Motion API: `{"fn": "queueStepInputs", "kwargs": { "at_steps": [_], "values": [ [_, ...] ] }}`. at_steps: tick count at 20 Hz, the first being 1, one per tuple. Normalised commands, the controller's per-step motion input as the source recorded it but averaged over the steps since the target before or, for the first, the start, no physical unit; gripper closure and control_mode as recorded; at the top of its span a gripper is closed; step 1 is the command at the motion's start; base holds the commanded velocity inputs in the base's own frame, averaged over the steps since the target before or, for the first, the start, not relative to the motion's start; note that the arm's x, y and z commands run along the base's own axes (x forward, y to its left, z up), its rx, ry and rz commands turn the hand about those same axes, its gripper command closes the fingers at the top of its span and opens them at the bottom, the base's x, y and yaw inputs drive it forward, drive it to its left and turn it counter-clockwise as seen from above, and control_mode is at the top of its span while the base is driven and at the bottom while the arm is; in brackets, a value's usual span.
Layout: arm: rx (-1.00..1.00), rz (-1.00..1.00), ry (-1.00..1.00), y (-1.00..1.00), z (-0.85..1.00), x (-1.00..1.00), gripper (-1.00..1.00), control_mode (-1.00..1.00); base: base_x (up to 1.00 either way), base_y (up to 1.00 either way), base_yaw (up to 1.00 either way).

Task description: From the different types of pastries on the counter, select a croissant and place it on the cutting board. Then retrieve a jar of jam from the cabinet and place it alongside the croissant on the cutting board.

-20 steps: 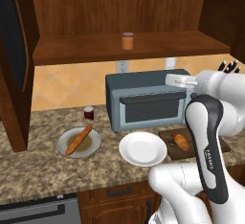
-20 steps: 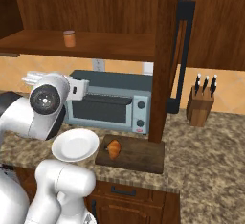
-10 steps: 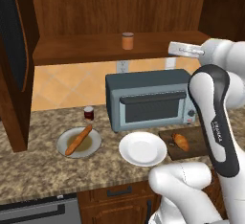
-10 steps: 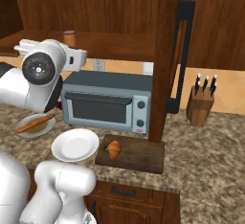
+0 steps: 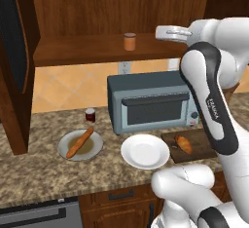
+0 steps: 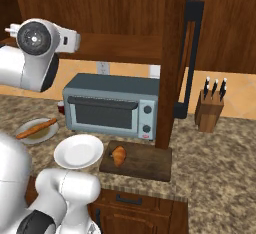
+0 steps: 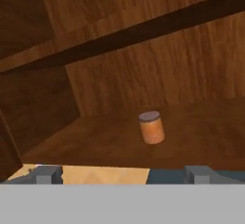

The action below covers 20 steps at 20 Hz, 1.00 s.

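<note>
- Left base view: the gripper (image 5: 163,32) is raised level with the cabinet (image 5: 87,22) shelf, off to the right of the jar of jam (image 5: 129,42), which stands upright near the shelf's middle.
- Hand view: the jar of jam sits ahead, between the two fingertips (image 7: 47,174), which are spread wide and hold nothing.
- The croissant (image 6: 119,155) lies on the cutting board (image 6: 145,163), just right of the white plate (image 6: 78,151) on the counter (image 5: 34,168).
- The baguette (image 5: 80,142) rests on a second plate left of the toaster oven (image 5: 148,100).
</note>
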Motion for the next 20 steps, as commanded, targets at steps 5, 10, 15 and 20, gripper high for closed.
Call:
{"fn": "queueStepInputs", "kwargs": {
  "at_steps": [5,10,15,20],
  "values": [
    [0.00,0.01,0.03,0.21,-0.14,0.51,-1.00,-1.00,0.00,0.00,0.00],
    [0.00,0.03,0.34,-0.01,-0.07,0.94,-1.00,-1.00,0.00,0.00,0.00],
    [0.02,0.00,0.00,0.00,-0.06,0.13,-1.00,-1.00,0.00,0.00,0.00],
    [0.01,0.00,0.00,0.00,-0.24,0.29,-1.00,-1.00,0.00,0.00,0.00]
  ]
}}
